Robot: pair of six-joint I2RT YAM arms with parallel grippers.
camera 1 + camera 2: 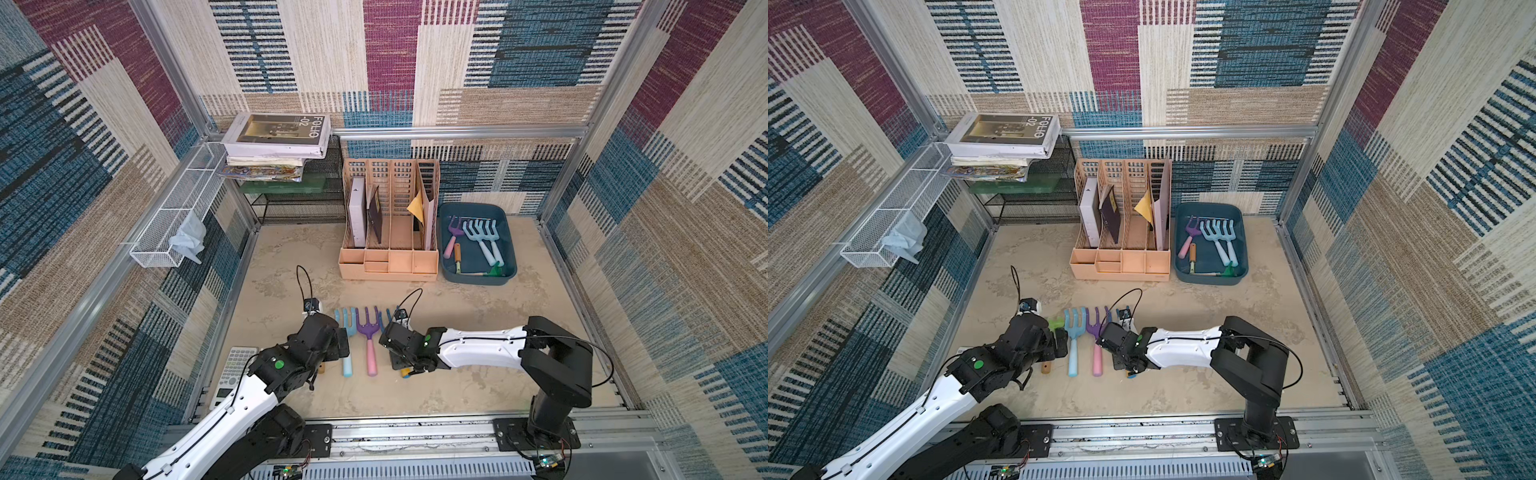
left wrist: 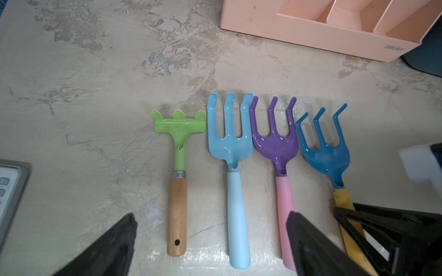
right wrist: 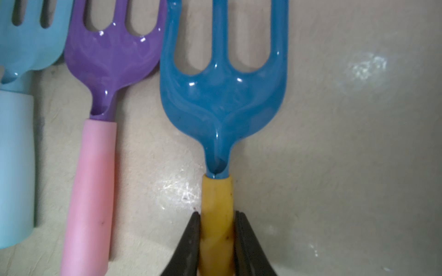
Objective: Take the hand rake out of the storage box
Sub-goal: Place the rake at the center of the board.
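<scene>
The teal storage box (image 1: 510, 249) (image 1: 1209, 206) stands at the back right and holds several hand rakes, among them a purple one (image 1: 451, 239) and two pale blue ones (image 1: 484, 241). Four rakes lie in a row near the front: green with a wooden handle (image 2: 178, 181), light blue (image 2: 233, 167), purple with a pink handle (image 2: 277, 153), and dark blue (image 3: 222, 95). My right gripper (image 3: 216, 229) (image 1: 405, 365) is shut on the dark blue rake's yellow handle, low at the tabletop. My left gripper (image 2: 211, 219) hangs open over the green and light blue handles.
A peach file organizer (image 1: 388, 232) stands left of the box. A calculator (image 1: 232, 374) lies at the front left under my left arm. A white wire basket (image 1: 174, 216) hangs on the left wall, with a stack of books (image 1: 276, 137) on a black mesh shelf (image 1: 299, 199).
</scene>
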